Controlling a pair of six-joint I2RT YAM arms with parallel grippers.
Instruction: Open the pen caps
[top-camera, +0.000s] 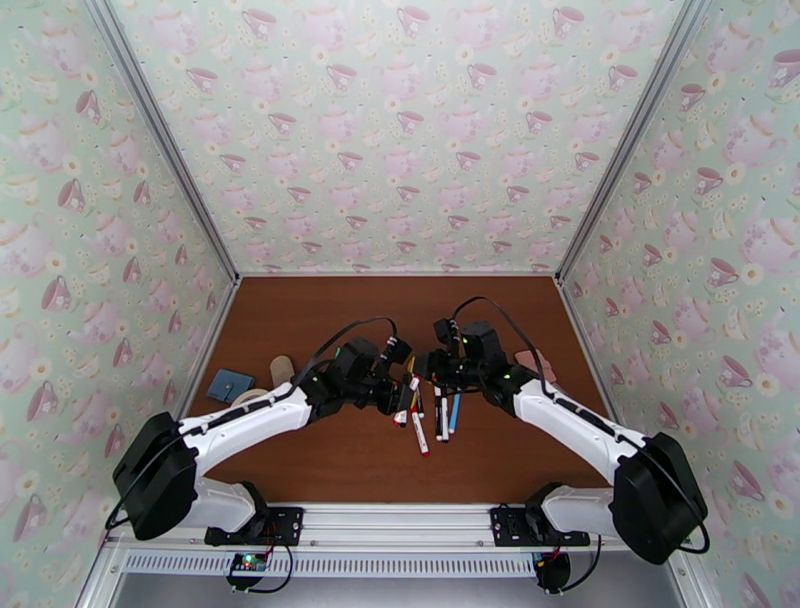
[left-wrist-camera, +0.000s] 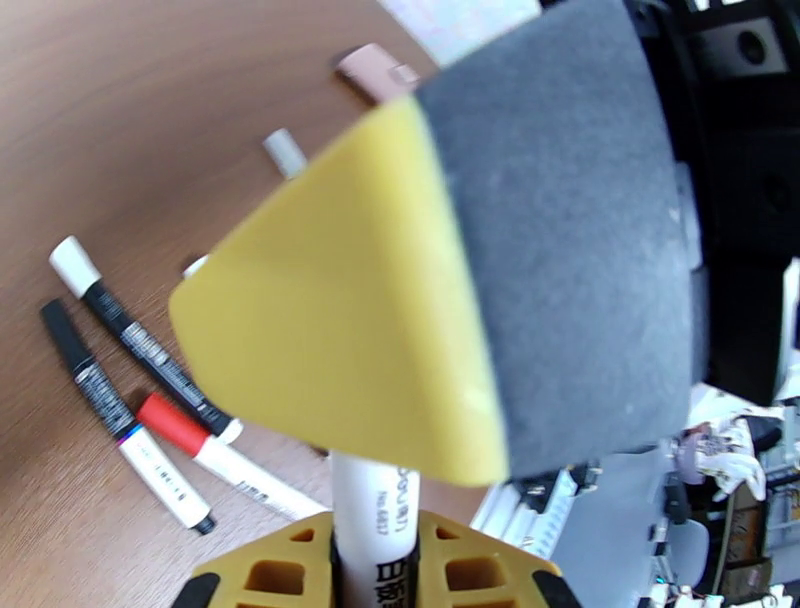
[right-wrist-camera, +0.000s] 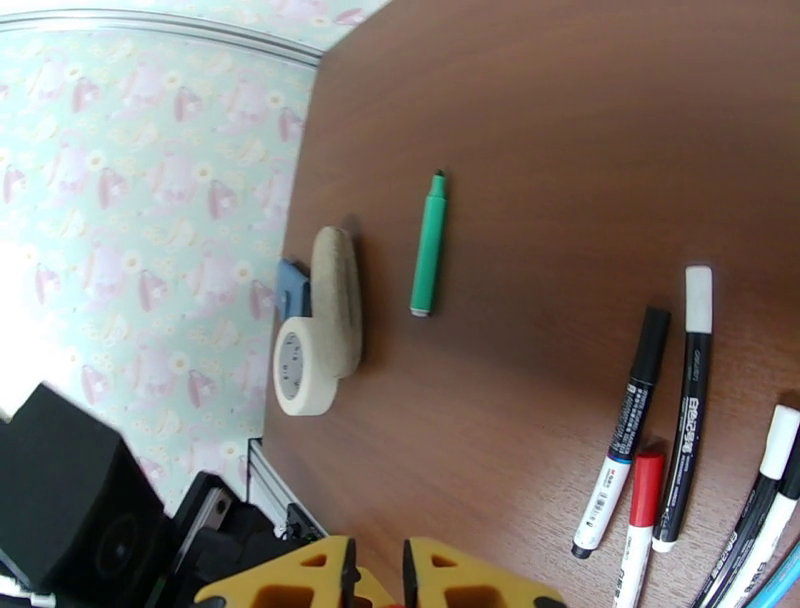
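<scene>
My left gripper (left-wrist-camera: 375, 560) is shut on a white pen (left-wrist-camera: 375, 515) that stands up between its yellow fingers. The pen's upper end, where its cap sits, is hidden behind the yellow-and-grey pad (left-wrist-camera: 440, 270) of my right gripper. The right gripper (right-wrist-camera: 378, 572) has its jaws nearly together, apparently on that cap. Both grippers meet above the table's middle, left (top-camera: 403, 388) and right (top-camera: 425, 372). Several capped pens (top-camera: 430, 420) lie below them, among them a white-capped black pen (left-wrist-camera: 130, 335), a black-capped pen (left-wrist-camera: 120, 420) and a red-capped pen (left-wrist-camera: 210, 450). A green pen (right-wrist-camera: 428, 250) lies apart with its tip bare. The pale end of another pen shows farther off.
At the table's left lie a tape roll (right-wrist-camera: 305, 372), a beige lump (right-wrist-camera: 338, 300) and a blue flat thing (top-camera: 231, 384). A pinkish object (top-camera: 535, 362) sits behind the right arm. Patterned walls enclose the brown table (top-camera: 330, 300) on three sides.
</scene>
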